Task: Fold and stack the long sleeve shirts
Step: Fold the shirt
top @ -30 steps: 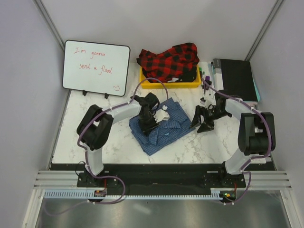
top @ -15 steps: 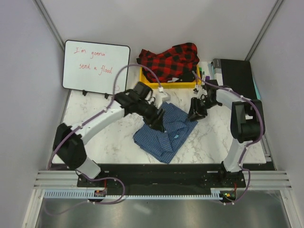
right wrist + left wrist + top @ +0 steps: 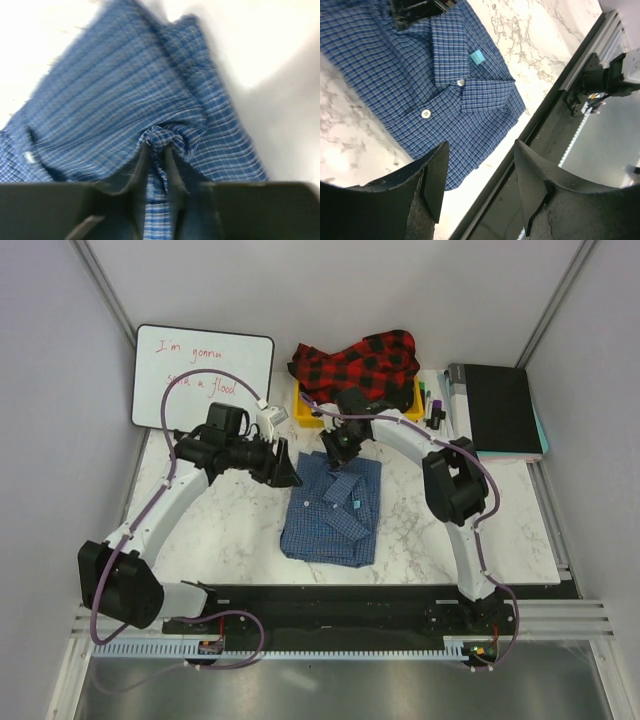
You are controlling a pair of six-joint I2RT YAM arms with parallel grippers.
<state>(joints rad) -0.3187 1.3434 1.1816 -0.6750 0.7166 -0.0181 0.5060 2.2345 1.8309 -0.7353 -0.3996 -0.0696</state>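
The blue checked long sleeve shirt (image 3: 333, 508) lies folded on the marble table, collar toward the right. My right gripper (image 3: 336, 453) is at its far edge, shut on a bunched pinch of blue cloth (image 3: 159, 137). My left gripper (image 3: 288, 471) hovers just left of the shirt's far corner, open with nothing between its fingers (image 3: 436, 175). In the left wrist view the shirt (image 3: 420, 85) shows its collar, buttons and a teal tag. The red-and-black plaid long sleeve shirt (image 3: 358, 365) is heaped in the yellow bin (image 3: 312, 419) at the back.
A whiteboard (image 3: 203, 381) stands at the back left. A black case (image 3: 495, 408) lies at the back right, with markers (image 3: 432, 405) beside the bin. The table's black front rail (image 3: 555, 105) runs close below the blue shirt.
The left arm lifted off the blue shirt and opened. The right arm swept from the right side to the shirt's far edge and shut on the cloth. The shirt turned squarer.
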